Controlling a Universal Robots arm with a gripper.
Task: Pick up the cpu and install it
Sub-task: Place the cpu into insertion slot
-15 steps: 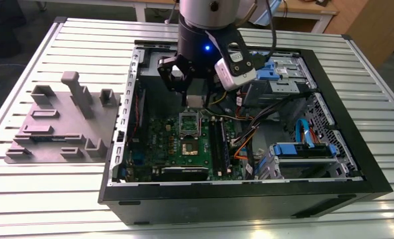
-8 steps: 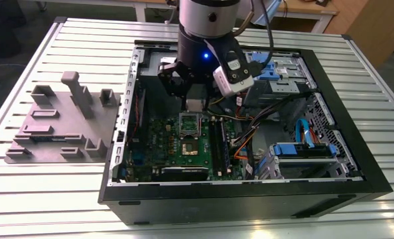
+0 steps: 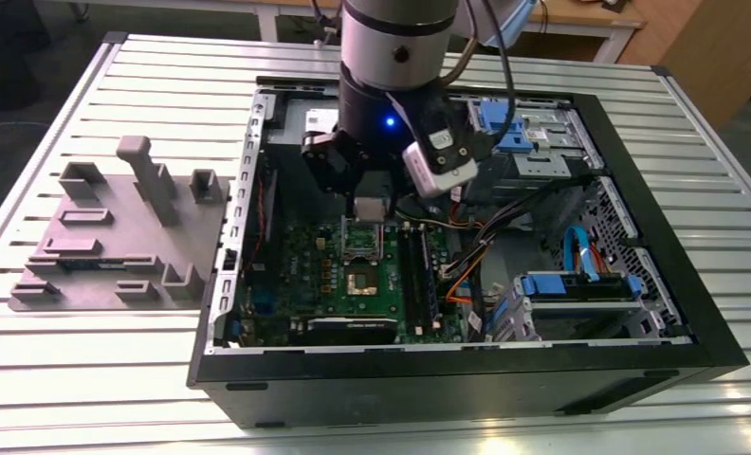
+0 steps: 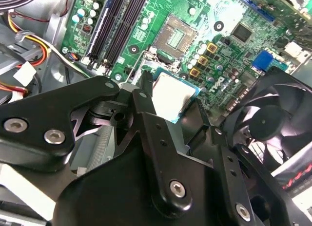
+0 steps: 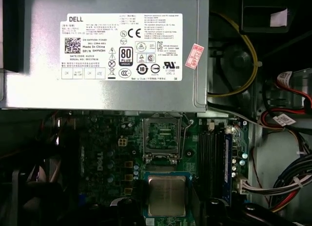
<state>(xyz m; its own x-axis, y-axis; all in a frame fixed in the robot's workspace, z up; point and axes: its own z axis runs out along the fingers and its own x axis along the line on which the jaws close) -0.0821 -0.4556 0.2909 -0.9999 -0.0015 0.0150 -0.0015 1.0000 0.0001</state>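
Exterior view: your gripper (image 3: 371,210) hangs inside the PC case (image 3: 679,313), over the board (image 3: 325,275). Second wrist view: fingers (image 4: 145,97) are closed on the cpu (image 4: 170,93), held by its edges above the board w/ the open socket (image 4: 176,37) nearby. First wrist view: cpu is held just beside and above the socket, PSU (image 5: 39,89) past it.

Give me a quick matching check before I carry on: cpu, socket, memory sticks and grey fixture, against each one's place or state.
1. cpu
2. socket
3. memory sticks
4. grey fixture

a. on the table, outside the case
b. held in the gripper
c. open and empty
d. black, in slots beside the socket

Pairs: 1-b, 2-c, 3-d, 4-a
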